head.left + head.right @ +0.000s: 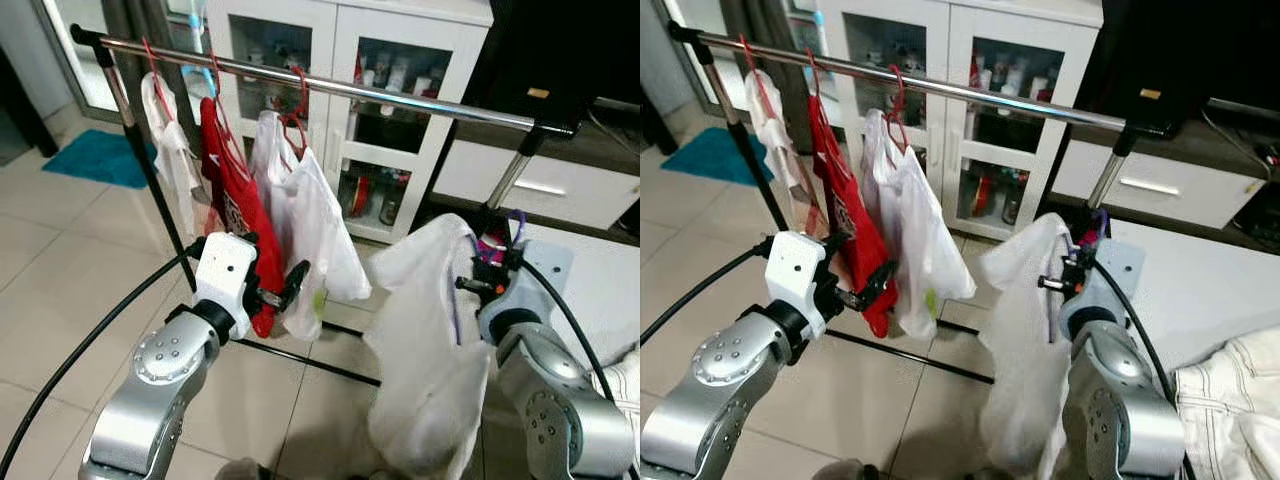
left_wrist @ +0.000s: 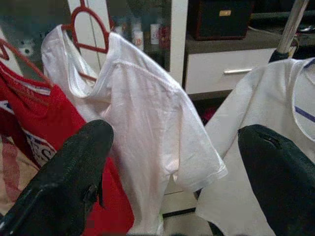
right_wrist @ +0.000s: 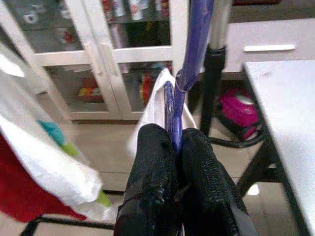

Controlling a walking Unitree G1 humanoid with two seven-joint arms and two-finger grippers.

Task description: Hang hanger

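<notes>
1. in the left eye view, a purple hanger carrying a white garment is held up by the right gripper, below the right end of the metal rail; the garment is draped to the left of that gripper.
2. in the right eye view, the left gripper is raised just in front of a red shirt and a white shirt hung on the rail.
3. in the left wrist view, the left gripper's fingers are spread wide, with nothing between them.
4. in the right wrist view, the right gripper's fingers are pressed together on the purple hanger's neck, a white cabinet beyond.
</notes>
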